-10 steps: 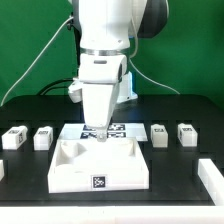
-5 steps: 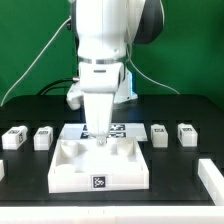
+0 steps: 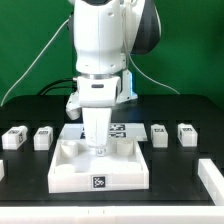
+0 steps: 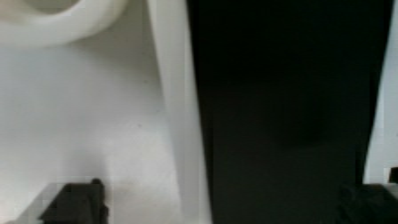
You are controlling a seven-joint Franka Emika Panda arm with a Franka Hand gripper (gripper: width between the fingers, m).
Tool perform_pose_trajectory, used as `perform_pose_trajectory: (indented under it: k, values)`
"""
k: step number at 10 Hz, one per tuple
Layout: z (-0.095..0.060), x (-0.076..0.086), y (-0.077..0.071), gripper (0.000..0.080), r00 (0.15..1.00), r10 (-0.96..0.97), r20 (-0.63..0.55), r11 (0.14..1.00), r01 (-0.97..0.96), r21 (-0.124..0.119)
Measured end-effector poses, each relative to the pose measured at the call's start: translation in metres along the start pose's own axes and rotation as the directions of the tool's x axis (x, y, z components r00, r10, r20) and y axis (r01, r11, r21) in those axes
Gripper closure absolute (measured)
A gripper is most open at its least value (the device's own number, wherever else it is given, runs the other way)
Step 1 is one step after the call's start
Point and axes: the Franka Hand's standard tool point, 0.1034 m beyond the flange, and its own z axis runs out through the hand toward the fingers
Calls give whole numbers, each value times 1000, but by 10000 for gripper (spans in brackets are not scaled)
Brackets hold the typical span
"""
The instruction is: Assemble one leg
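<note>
Several legs, small white tagged blocks, lie on the black table: two at the exterior view's left (image 3: 13, 137) (image 3: 43, 136) and two at its right (image 3: 159, 134) (image 3: 187, 132). The large white square panel (image 3: 75, 170) lies in the middle. My gripper (image 3: 98, 150) points straight down at the panel's rear edge, far from every leg. In the wrist view the gripper (image 4: 228, 205) is open and holds nothing. One dark fingertip (image 4: 71, 205) is over the white panel (image 4: 89, 120), which shows a round socket (image 4: 63, 20). The other is over the black table.
The marker board (image 3: 125, 129) lies just behind the panel, partly hidden by my arm. A white part (image 3: 212, 178) sits at the front right edge of the exterior view, and another shows at the front left edge (image 3: 2, 170). A green wall is behind.
My gripper has come down toward the panel's rear edge and shifted slightly to the exterior view's left. The legs and the panel have not moved.
</note>
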Motion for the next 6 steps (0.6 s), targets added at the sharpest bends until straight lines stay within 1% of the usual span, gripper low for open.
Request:
perform_pose_trajectory:
  k: [2, 3, 4, 5, 6]
  values:
    - [1, 0, 0, 414, 1000, 0, 0, 1000, 0, 1]
    - [1, 0, 0, 414, 1000, 0, 0, 1000, 0, 1]
    - [1, 0, 0, 549, 1000, 0, 0, 1000, 0, 1]
    - [1, 0, 0, 720, 1000, 0, 0, 1000, 0, 1]
    - [-1, 0, 2, 731, 1000, 1, -1, 1000, -1, -8]
